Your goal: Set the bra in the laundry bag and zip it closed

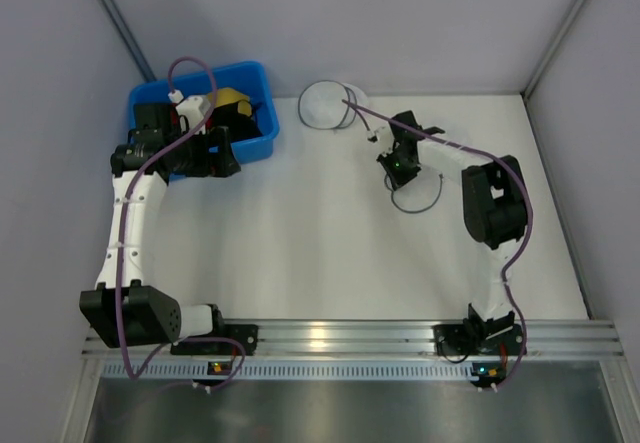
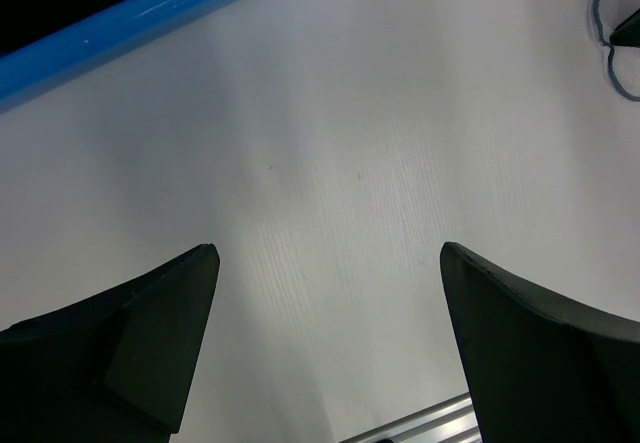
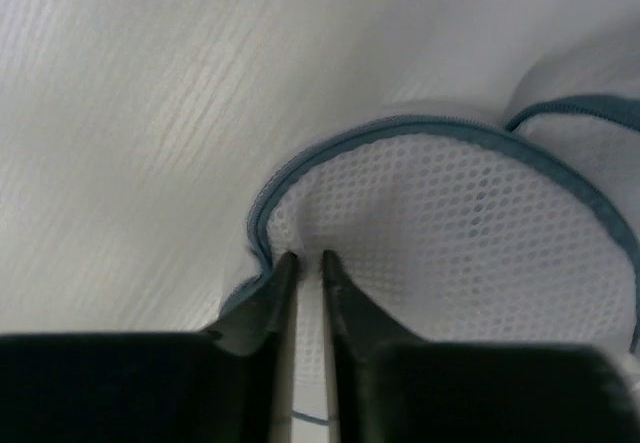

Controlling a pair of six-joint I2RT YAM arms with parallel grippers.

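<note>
White table (image 1: 300, 253) fills the top view, closed in by grey walls (image 1: 400, 23). A blue bin (image 1: 263, 147) stands at its far left corner. Inside the bin lie a yellow-and-black garment (image 1: 231, 97), a bit of red cloth (image 1: 184, 116) to the left of it and dark fabric (image 1: 252, 118) to the right. That dark fabric looks to be the bra, though cups and straps are too small to make out. The left gripper (image 1: 228, 153) hangs over the bin's near rim. Well to the right of the bin, the right gripper (image 1: 398, 168) sits at the laundry bag (image 1: 418, 196), whose thin dark hoop lies flat on the table just nearer than the gripper. Another round mesh piece (image 1: 325, 103) lies just right of the bin, against the far wall.

From the left wrist, the bin's blue rim crosses the upper left corner. Both dark fingers (image 2: 150, 343) are spread wide over bare table with nothing between them. A loop of the bag's rim shows at the far right edge, well away from the bin.

From the right wrist, the two fingertips (image 3: 275, 288) are drawn almost together. They pinch the bag's white mesh right at its blue-grey rim. A second hoop of the bag curves in at the upper right, touching the first.
</note>
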